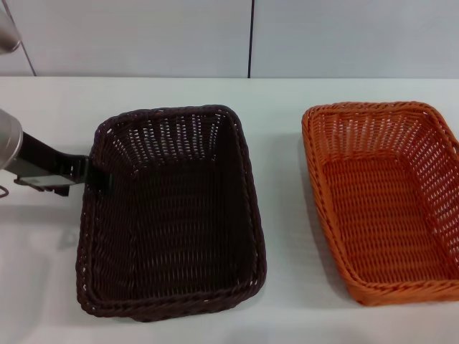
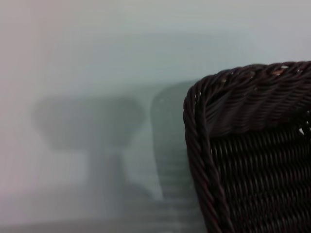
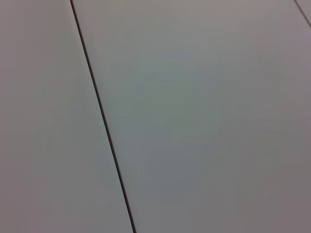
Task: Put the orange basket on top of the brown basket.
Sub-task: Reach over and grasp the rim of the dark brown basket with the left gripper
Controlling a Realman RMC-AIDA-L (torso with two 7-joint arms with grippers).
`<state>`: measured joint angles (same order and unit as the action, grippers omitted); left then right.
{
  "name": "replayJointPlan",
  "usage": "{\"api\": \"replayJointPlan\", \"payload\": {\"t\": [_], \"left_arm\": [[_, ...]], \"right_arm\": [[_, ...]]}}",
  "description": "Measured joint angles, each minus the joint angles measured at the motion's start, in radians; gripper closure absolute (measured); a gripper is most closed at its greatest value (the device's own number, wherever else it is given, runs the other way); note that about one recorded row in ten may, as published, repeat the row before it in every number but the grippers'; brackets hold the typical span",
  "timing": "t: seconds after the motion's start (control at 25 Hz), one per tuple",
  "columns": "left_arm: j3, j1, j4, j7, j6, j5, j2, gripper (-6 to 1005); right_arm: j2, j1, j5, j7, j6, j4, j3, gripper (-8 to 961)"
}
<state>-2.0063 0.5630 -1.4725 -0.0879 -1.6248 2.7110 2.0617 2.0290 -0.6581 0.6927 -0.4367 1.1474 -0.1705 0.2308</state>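
Note:
The brown basket (image 1: 172,215) sits on the white table left of centre, empty. The orange basket (image 1: 387,201) sits apart from it at the right, also empty, its right side cut by the view's edge. My left gripper (image 1: 97,175) comes in from the left, low over the table, and is at the brown basket's left rim. The left wrist view shows one corner of the brown basket (image 2: 252,150) close up, with a shadow on the table beside it. My right gripper is out of view; its wrist view shows only a pale panelled surface.
The white table (image 1: 287,215) has a bare strip between the two baskets and bare room behind them. A pale wall with a dark vertical seam (image 1: 251,36) stands behind the table.

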Motion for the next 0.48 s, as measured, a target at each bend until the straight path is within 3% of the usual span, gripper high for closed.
{"api": "replayJointPlan", "payload": {"t": [0.36, 0.48], "left_arm": [[0.0, -0.008, 0.06, -0.006, 0.028, -0.02, 0.0, 273], [0.0, -0.011, 0.145, -0.03, 0.078, -0.086, -0.001, 274]], "right_arm": [[0.0, 0.001, 0.003, -0.001, 0.0, 0.003, 0.001, 418], [0.0, 0.002, 0.004, -0.001, -0.001, 0.003, 0.001, 418]]}}
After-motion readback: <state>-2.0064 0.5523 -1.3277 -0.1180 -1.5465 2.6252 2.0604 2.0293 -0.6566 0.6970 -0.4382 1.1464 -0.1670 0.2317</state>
